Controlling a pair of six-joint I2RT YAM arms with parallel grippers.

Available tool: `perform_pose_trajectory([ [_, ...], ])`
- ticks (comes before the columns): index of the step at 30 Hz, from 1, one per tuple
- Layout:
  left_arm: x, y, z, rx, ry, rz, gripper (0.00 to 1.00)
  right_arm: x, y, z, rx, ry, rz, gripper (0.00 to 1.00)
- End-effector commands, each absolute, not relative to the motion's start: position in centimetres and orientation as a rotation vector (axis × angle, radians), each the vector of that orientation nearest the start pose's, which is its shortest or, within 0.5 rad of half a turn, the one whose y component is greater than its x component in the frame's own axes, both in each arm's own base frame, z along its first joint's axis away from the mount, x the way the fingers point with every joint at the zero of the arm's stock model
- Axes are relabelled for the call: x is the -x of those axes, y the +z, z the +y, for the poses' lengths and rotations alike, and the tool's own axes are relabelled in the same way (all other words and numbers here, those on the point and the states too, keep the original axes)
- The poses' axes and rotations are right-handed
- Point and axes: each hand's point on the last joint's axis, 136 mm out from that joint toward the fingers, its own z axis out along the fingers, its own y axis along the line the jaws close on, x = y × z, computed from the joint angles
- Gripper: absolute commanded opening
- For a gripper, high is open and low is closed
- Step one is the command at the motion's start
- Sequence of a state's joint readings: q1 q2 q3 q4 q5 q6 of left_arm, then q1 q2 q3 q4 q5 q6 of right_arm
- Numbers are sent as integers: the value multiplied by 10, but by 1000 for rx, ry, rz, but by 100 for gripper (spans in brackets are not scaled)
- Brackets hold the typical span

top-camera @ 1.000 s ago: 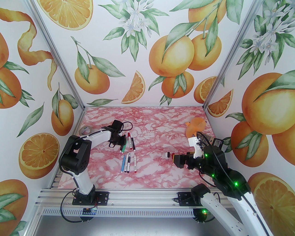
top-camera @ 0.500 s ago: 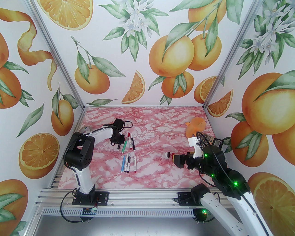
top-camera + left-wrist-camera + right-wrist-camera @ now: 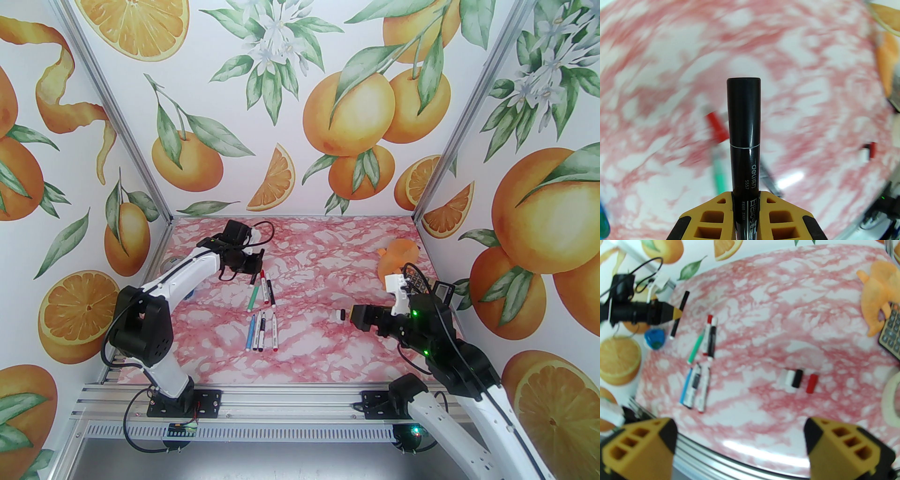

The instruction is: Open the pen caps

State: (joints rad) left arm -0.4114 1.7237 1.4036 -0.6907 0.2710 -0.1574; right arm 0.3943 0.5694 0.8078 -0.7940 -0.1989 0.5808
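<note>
My left gripper (image 3: 745, 211) is shut on the barrel of a black pen (image 3: 744, 164) and holds it above the table, its black cap (image 3: 743, 112) still on and pointing away. The same gripper (image 3: 255, 266) and black pen (image 3: 679, 315) hang over the back left. On the table lie a green pen (image 3: 253, 296), two white-barrelled pens (image 3: 267, 290) and a row of several pens (image 3: 261, 332). Loose white (image 3: 789, 378), black (image 3: 798, 378) and red (image 3: 812, 383) caps lie right of centre. My right gripper (image 3: 740, 446) stands open, empty, near those caps.
An orange plush toy (image 3: 398, 255) and a calculator (image 3: 415, 281) sit at the back right. A tape roll (image 3: 890, 399) lies at the right edge. A blue object (image 3: 654, 339) lies by the left wall under my left arm.
My left gripper has shut on the black pen and lifted it off the table, up and toward the back. My right gripper has moved slightly toward the back left, over the red cap.
</note>
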Motion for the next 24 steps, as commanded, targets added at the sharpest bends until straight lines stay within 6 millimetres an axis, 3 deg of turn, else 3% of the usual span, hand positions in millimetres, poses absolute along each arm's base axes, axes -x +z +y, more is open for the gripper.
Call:
perform_pose_trajectory([
  [1,-364,183,-278,-653,-813,2463,13,-220,274,142,-171,980,2086,85],
  [6,-338,206,-339,-832,-1006,2327,12,-247,287,158,-195,1052,2056,77],
  [12,-296,217,-388,-1045,-1141,2202,12,-274,285,163,-244,1013,2075,69],
  [24,-254,217,-407,-1159,-1298,2141,11,-298,267,161,-344,928,2075,60],
])
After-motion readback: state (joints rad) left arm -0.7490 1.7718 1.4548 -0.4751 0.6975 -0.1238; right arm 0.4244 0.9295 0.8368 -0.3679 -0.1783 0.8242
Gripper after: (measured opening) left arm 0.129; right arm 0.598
